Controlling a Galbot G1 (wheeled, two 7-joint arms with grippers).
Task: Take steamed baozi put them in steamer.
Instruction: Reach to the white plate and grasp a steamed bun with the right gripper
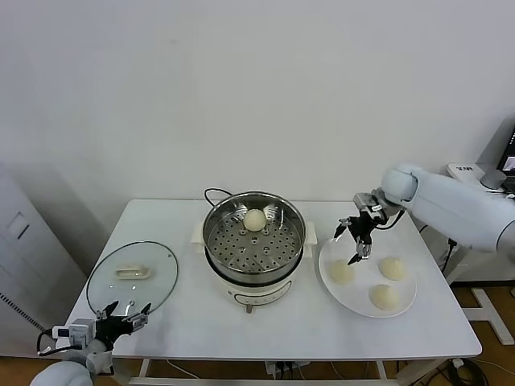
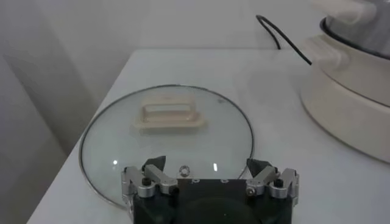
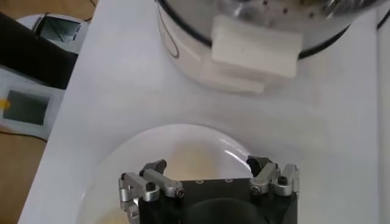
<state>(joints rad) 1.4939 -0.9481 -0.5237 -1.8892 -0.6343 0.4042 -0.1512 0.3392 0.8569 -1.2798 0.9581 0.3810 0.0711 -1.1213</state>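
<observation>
From my head, I see one bun [image 1: 254, 219] in the steamer [image 1: 253, 241] and three on the plate [image 1: 406, 301]; the nearest bun [image 1: 342, 272] sits just under my right gripper [image 1: 354, 241], wide open and empty. My right wrist shows a bun on the plate between my jaws. My left gripper [image 2: 210, 181] waits open by the lid [image 2: 166, 137]. Buns look soft and light, so I should squeeze the sides gently.

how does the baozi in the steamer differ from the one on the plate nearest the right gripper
The baozi in the steamer sits alone on the perforated tray at the far side; the plate baozi shares the white plate with two others. The open right gripper hovers just above the plate baozi, well clear of the steamer one. Both are round, smooth and cream-white.
</observation>
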